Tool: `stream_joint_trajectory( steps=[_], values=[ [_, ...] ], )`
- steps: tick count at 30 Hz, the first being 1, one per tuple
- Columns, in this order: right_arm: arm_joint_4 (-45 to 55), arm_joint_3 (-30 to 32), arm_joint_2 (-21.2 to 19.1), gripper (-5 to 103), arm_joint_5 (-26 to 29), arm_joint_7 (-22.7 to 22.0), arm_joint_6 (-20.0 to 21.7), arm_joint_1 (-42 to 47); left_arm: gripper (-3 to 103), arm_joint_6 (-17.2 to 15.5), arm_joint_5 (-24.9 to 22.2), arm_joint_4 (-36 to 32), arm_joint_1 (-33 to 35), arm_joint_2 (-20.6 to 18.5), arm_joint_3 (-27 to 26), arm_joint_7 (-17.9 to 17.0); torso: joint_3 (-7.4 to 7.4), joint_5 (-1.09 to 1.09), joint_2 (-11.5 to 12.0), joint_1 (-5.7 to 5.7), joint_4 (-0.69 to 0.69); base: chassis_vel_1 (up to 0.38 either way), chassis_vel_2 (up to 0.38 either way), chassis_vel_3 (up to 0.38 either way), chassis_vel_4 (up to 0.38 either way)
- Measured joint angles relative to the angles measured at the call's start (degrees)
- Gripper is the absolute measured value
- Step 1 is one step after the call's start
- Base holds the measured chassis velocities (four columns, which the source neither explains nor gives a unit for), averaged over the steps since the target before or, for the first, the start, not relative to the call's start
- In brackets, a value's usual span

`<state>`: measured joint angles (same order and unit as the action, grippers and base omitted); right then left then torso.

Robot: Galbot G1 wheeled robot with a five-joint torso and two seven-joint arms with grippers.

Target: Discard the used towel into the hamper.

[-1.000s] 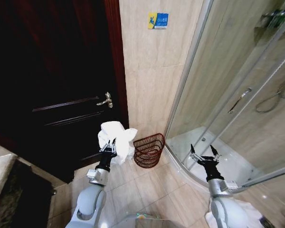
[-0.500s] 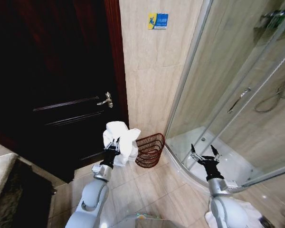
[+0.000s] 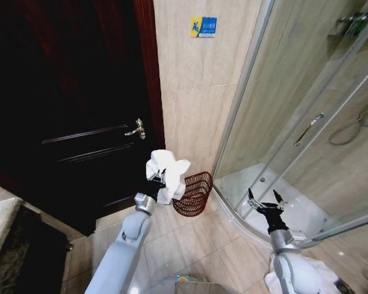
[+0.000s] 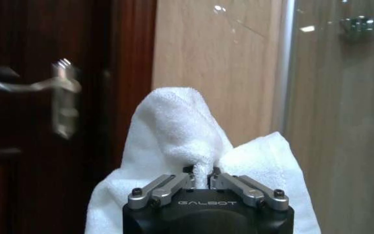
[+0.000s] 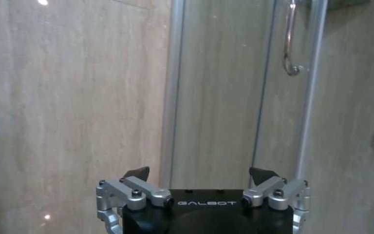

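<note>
A white towel (image 3: 167,173) hangs bunched from my left gripper (image 3: 157,179), which is shut on it just left of the hamper's rim. The hamper (image 3: 194,195) is a small round reddish-brown wire basket on the tiled floor against the beige wall. In the left wrist view the towel (image 4: 181,131) rises in a peak above the closed left gripper (image 4: 201,174). My right gripper (image 3: 264,199) hangs open at the right, beside the shower enclosure, with nothing in it. The right wrist view also has this gripper (image 5: 200,173) open, facing the glass.
A dark wooden door (image 3: 80,110) with a metal handle (image 3: 136,128) stands on the left. A curved glass shower enclosure (image 3: 306,122) fills the right, its raised tray edge (image 3: 233,211) close beside the hamper. A dark mat (image 3: 18,251) lies at the lower left.
My left arm has carried the towel rightward and a little down, from beside the door to the hamper's left rim. The right arm has stayed put.
</note>
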<state>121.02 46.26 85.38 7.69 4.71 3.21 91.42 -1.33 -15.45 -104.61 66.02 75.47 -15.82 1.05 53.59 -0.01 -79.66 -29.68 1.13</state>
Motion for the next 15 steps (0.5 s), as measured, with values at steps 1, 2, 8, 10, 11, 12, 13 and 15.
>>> stream_joint_trajectory(
  steps=[1,2,8,10,11,12,13,15],
  values=[
    [0.0,0.0,0.3,100,-0.4,-0.3,0.5,-0.3,6,-0.1,-1.6,0.8,-1.2,-0.8,1.1,0.6,0.00,0.00,0.0,0.00,0.00,0.000,0.000,0.000,0.000],
    [0.0,0.0,0.3,100,-0.4,-0.3,0.5,-0.3,6,-0.1,-1.6,0.8,-1.2,-0.8,1.1,0.6,0.00,0.00,0.0,0.00,0.00,0.000,0.000,0.000,0.000],
    [-0.1,-0.3,1.8,100,-1.9,-1.7,3.2,-2.0,6,0.0,-7.2,4.9,-8.3,-5.1,8.0,5.9,0.00,0.01,0.0,0.00,0.00,0.000,0.000,0.000,0.000],
    [0.0,-0.3,2.1,100,-2.0,-1.8,3.6,-2.4,6,0.0,-7.9,5.7,-9.8,-5.5,9.5,6.2,0.00,0.00,0.0,0.00,0.00,0.000,0.000,0.000,0.000],
    [0.1,-0.2,2.5,100,-2.0,-1.9,3.7,-2.5,6,0.1,-8.3,6.3,-10.7,-5.6,10.4,6.4,0.00,0.01,0.0,0.00,0.00,0.000,0.000,0.000,0.000],
    [0.2,-0.1,2.6,100,-2.0,-1.9,3.7,-2.6,6,0.1,-8.5,6.8,-11.4,-5.5,10.9,6.4,0.00,0.01,0.0,0.00,-0.01,0.000,0.000,0.000,0.000],
    [0.3,0.0,2.8,100,-2.0,-1.9,3.7,-2.5,6,0.2,-8.4,7.4,-12.0,-5.3,11.4,6.2,0.00,0.01,0.0,0.00,0.00,0.000,0.000,0.000,0.000],
    [0.4,0.0,2.9,100,-2.0,-1.9,3.7,-2.5,6,0.2,-8.3,7.9,-12.2,-5.0,11.6,6.0,0.00,0.01,0.0,0.00,0.00,0.000,0.000,0.000,0.000]
  ],
)
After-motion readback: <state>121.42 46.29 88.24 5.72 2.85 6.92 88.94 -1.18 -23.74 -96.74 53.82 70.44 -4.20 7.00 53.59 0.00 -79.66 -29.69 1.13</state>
